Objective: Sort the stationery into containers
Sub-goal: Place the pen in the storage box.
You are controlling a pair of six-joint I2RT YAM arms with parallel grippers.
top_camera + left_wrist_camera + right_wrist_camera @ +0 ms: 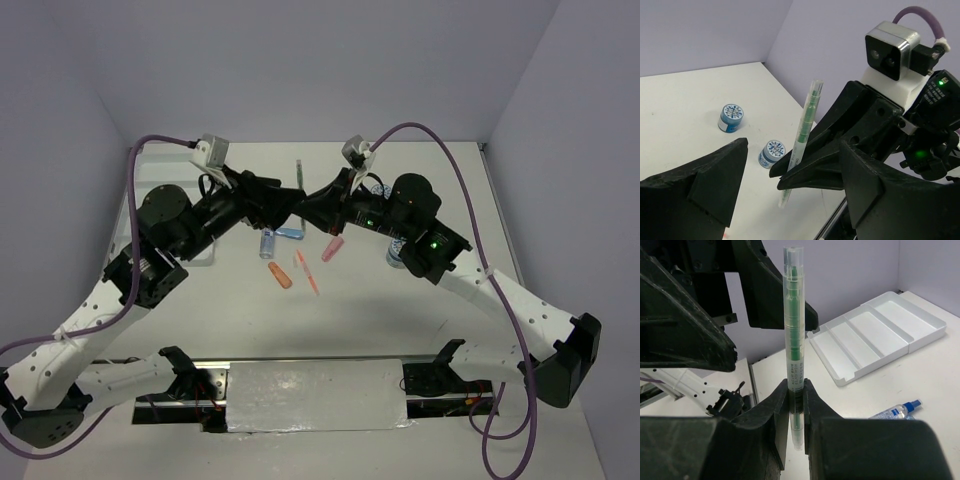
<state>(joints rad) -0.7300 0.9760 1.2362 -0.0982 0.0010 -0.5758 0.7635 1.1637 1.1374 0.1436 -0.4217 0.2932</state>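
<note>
**Desk:** Where is the green pen (pixel 793 340)?

**Me:** Off the counter (pixel 400 320), held in my right pincer (pixel 796 388). The fingers (pixel 777 402) are clenched on the lower barrel. In the right wrist view the pen stands straight up, clear end at 12 o'clock.

**Desk:** And your left side?

**Me:** My left pincer (pixel 794 145) is released, jaws wide apart. In the left wrist view the pen runs between them, and as far as I can see neither finger touches it.

**Desk:** What lies around it?

**Me:** From the right wrist, the small bottle (pixel 897 410) with the blue cap lies on its side at 4 o'clock of the pen. The white tray (pixel 890 355) sits at 2 o'clock, long compartments side by side. From the left wrist, one tape roll (pixel 731 117) stands at 9 o'clock of the pen, and the second tape roll (pixel 772 152) is nearer, at 8 o'clock.

**Desk:** And overhead?

**Me:** Both pincers meet toward 12 o'clock of the counter. Below them lie the light blue piece (pixel 290 232), the pink piece (pixel 332 250) at 5 o'clock and the orange pieces (pixel 281 276) at 6. My left arm hides most of the tray at 9 o'clock.
</note>
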